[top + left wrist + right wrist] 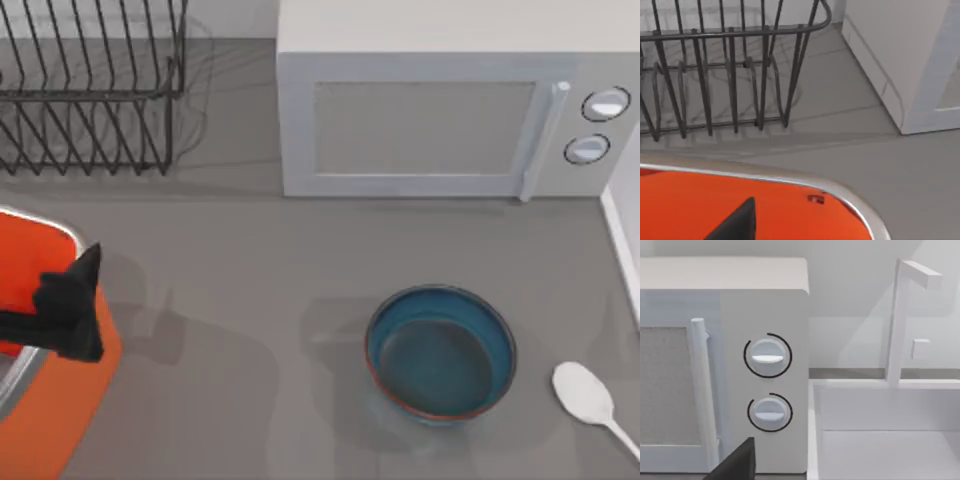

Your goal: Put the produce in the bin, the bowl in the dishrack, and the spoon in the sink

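Left gripper (75,305) hangs over the bin (55,400), right above its silver rim on the side facing the bowl. Black fingers, one tip pointing up toward the dishrack; can't tell how far apart they are, nor whether anything's held. In the left wrist view a dark fingertip (737,222) sits over the bin's orange inside (700,205), w/ the rim curving round just past it.

Taking the bin as the landmark: it's orange, rounded corners, at the table's left edge, partly cut off. Behind it, well apart, stands the dishrack (90,85), black wire w/ thin upright bars, in the far left corner. Left wrist view has the rack (725,75) beyond the bin's rim, bare grey counter between them.

To the right of the bin, well apart across open table (250,280), sits the bowl (441,352): blue-teal, thin reddish-brown rim, upright. Farther right again, just beside the bowl but not touching, lies the spoon (590,397), white, oval head toward the bowl, handle running off toward the near right corner.

Behind the bowl, a white microwave (450,110) w/ two round knobs, door shut. Right wrist view faces those knobs (767,357), w/ a dark fingertip (737,462) low in front and a white sink (885,440) w/ tap next to the microwave. Right gripper's opening: can't tell.
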